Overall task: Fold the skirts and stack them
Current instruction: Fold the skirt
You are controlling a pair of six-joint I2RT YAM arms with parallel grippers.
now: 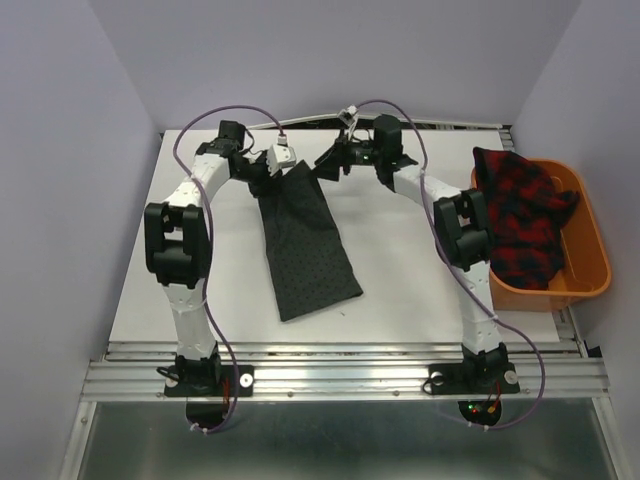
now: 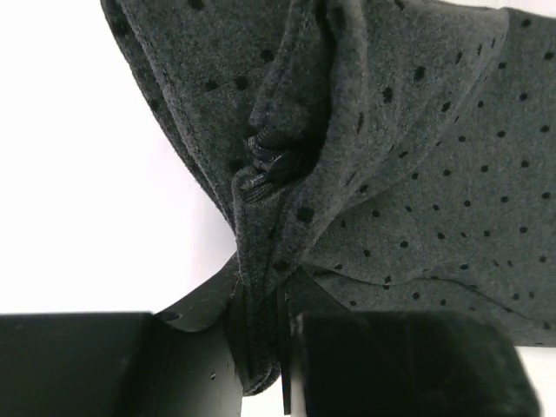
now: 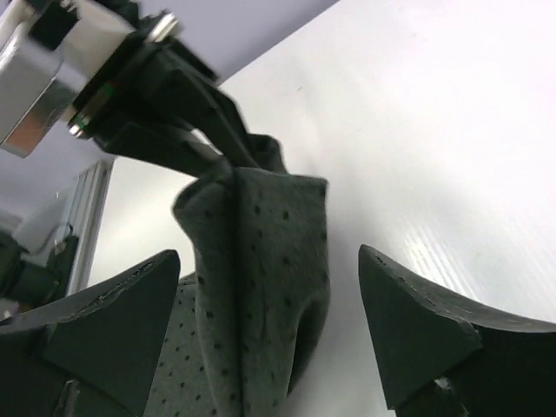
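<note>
The left gripper (image 1: pixel 281 160) pinches the far corner of the grey dotted skirt (image 1: pixel 305 245) in the top view, and the rest of the cloth lies on the white table (image 1: pixel 400 260), reaching toward the arms' bases. The right gripper (image 1: pixel 332 162) hangs just beside that corner. The plaid skirt (image 1: pixel 520 220) lies heaped in the orange basket (image 1: pixel 590 275) at the right edge. Left wrist view — the jaws are closed on a bunched fold of grey cloth. Right wrist view — the jaws stand wide apart around the hanging corner, gripping nothing.

Two skirts (image 1: pixel 303 240), one basket (image 1: pixel 592 250) — two arms (image 1: pixel 180 245)
</note>
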